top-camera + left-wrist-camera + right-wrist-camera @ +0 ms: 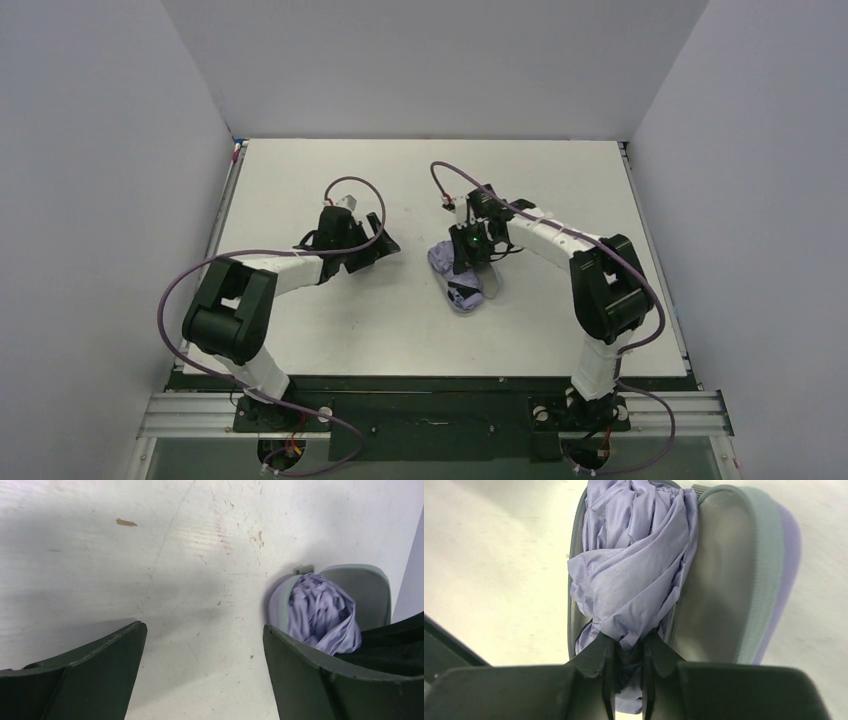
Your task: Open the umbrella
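Umbrella (pixel 624 580): folded lavender bundle lying in the open case (pixel 729 580).
Right gripper (pixel 629 657): clenched on the umbrella's bunched fabric at one end of the case, fingers (pixel 596 655) nearly together.
Left gripper (pixel 205 645): spread wide, holding nothing, just beside the case.
Step, likely: lift the umbrella clear slowly; a fabric-only pinch may slip.
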You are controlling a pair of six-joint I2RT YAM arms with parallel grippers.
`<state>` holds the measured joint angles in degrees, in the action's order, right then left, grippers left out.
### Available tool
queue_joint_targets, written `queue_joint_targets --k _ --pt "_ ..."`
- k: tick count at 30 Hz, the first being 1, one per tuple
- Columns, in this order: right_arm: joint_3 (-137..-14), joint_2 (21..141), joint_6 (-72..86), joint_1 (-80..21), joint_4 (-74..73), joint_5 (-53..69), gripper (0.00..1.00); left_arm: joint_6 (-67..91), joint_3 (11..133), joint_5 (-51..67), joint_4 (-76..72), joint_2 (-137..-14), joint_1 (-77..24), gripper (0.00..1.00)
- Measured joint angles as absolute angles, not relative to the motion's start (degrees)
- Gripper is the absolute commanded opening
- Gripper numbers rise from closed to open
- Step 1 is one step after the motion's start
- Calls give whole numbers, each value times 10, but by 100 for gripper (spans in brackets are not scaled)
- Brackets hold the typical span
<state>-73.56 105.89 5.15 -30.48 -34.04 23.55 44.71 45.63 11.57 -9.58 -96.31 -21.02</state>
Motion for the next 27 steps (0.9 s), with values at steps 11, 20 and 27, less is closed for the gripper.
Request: queue_joint_targets --k 11,20,27 --pt "-748 1044 -103 -79 -426 196 0 340 480 119 -33 -919 -186 97" --pt "-861 1113 -237 60 -525 163 0 233 546 149 53 -913 -172 97" --pt "-912 1123 -268 91 -586 169 0 170 574 157 90 -889 -153 97"
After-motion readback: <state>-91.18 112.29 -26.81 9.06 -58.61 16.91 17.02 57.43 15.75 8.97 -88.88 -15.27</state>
